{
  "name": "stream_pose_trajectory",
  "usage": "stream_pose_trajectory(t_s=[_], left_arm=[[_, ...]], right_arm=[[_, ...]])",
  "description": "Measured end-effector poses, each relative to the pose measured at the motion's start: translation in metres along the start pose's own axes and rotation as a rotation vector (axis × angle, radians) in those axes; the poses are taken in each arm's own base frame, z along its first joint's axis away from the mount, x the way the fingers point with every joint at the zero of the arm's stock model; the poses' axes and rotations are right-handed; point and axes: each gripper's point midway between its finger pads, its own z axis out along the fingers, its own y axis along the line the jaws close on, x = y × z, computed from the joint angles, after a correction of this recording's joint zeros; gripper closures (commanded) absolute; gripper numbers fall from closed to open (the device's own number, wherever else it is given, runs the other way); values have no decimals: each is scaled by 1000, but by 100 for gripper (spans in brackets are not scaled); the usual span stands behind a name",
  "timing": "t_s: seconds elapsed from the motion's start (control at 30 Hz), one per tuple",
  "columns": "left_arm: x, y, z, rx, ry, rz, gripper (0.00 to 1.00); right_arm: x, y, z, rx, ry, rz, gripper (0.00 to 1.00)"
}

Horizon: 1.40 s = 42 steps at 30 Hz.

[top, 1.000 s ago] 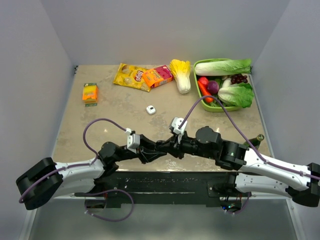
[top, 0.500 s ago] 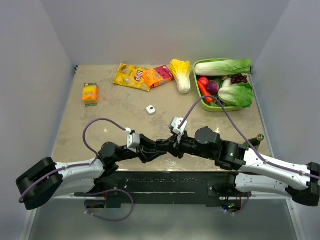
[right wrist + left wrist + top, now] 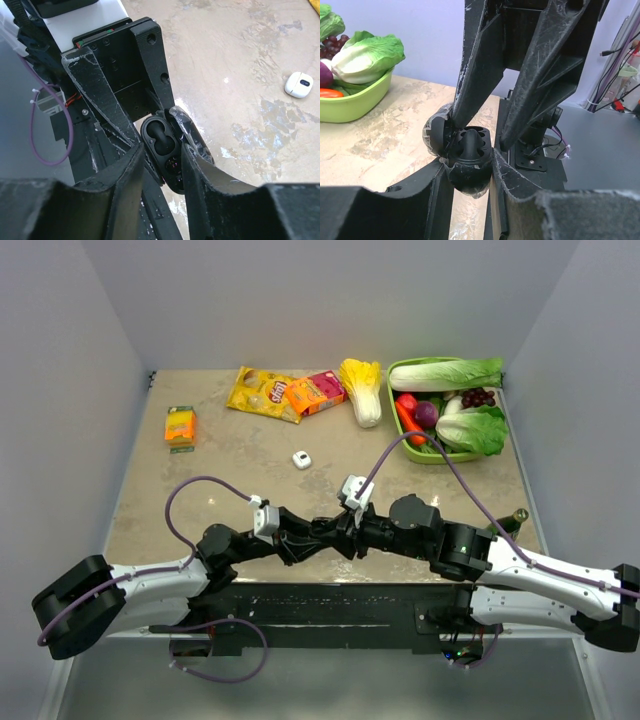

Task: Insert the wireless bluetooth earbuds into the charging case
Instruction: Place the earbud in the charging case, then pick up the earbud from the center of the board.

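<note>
Two grippers meet at 6 o'clock on the table (image 3: 200, 490). The left gripper (image 3: 469, 167) is half closed, squeezing the open black case (image 3: 470, 177). The right gripper (image 3: 161, 150) stands half open around the case; I cannot tell if it squeezes. One black earbud (image 3: 159, 136) seems tucked inside. Next, I think, it must back away gently without bumping the case.

Beige marbled stone-look desk (image 3: 220, 470), mottled with pale patches. Plain lavender-grey back wall (image 3: 330, 300); matching left wall (image 3: 60, 440) and right wall (image 3: 590, 420) close desk in on three sides. Dull grey surface (image 3: 330, 690) below near edge (floor or shelf, cannot tell). Light soft, even; shadows faint.
</note>
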Motion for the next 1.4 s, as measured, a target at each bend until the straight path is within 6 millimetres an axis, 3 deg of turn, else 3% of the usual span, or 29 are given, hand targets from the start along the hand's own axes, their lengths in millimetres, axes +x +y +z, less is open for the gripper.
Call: stream_pose_trajectory(t_s=[0.27, 0.37, 0.5, 0.57, 0.67, 0.77, 0.93, 1.07, 1.23, 1.4], left_arm=[[-1, 1, 0, -8, -3, 1, 100], [-3, 1, 0, -7, -9, 4, 100], [-6, 0, 0, -7, -18, 8, 100], [-8, 0, 0, -10, -25, 12, 100], [-15, -1, -3, -14, -47, 28, 100], [-27, -5, -9, -18, -85, 49, 100], [-43, -10, -24, -40, -143, 84, 100], [-44, -10, -33, -66, -156, 89, 100], [-41, -7, -38, -88, -150, 87, 100], [-38, -7, -40, -97, -145, 84, 100]], right_arm=[[-7, 2, -6, -5, -27, 22, 48], [-33, 5, -24, -12, -105, 38, 47], [-88, 3, -61, 6, -273, 55, 47], [-102, -3, -76, 39, -329, 66, 46], [-103, -22, -89, 138, -372, 97, 45], [-70, -41, -74, 237, -304, 120, 45], [36, -54, -19, 312, -23, 125, 50], [111, -49, 16, 285, 190, 131, 52], [146, -39, 55, 230, 271, 136, 52], [173, -41, 82, 233, 336, 135, 51]])
